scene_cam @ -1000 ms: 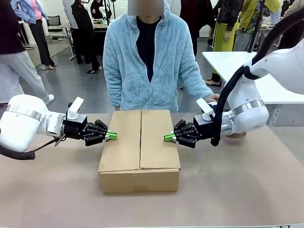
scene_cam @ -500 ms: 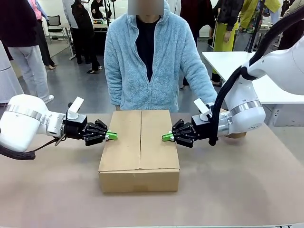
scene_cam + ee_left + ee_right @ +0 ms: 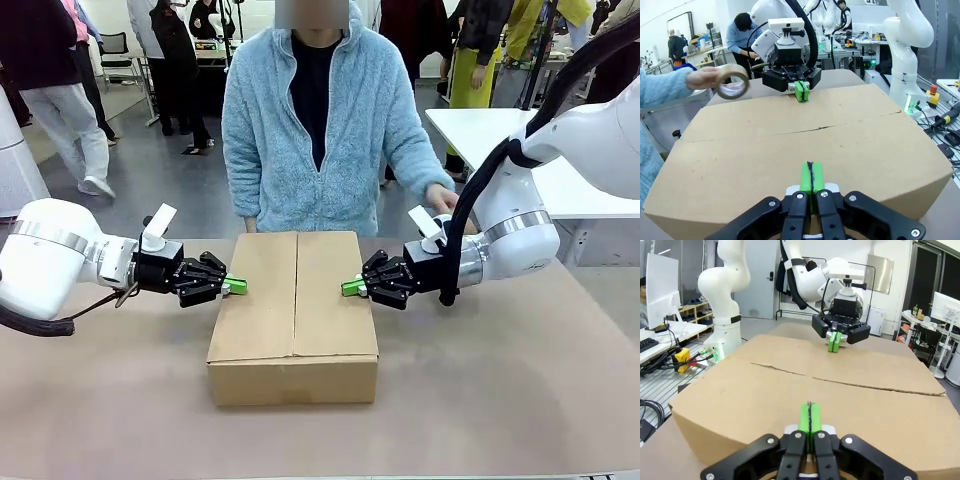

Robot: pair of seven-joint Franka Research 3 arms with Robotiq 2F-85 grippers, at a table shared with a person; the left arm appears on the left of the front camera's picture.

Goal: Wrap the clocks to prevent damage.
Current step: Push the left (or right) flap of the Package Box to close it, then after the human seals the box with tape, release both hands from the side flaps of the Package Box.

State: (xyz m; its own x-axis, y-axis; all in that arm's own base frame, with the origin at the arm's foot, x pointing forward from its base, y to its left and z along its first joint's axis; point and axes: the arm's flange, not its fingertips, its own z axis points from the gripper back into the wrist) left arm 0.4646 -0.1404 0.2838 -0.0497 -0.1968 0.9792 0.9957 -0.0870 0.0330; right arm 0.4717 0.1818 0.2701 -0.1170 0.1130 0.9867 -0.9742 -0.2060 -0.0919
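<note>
Left end effector (image 3: 237, 286) and right end effector (image 3: 351, 288), pinched, touch cardboard box (image 3: 294, 320).

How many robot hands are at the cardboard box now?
2. The left hand, shut, is at the left edge of the box top. The right hand, shut, is over the right flap. None appears hidden.
</note>
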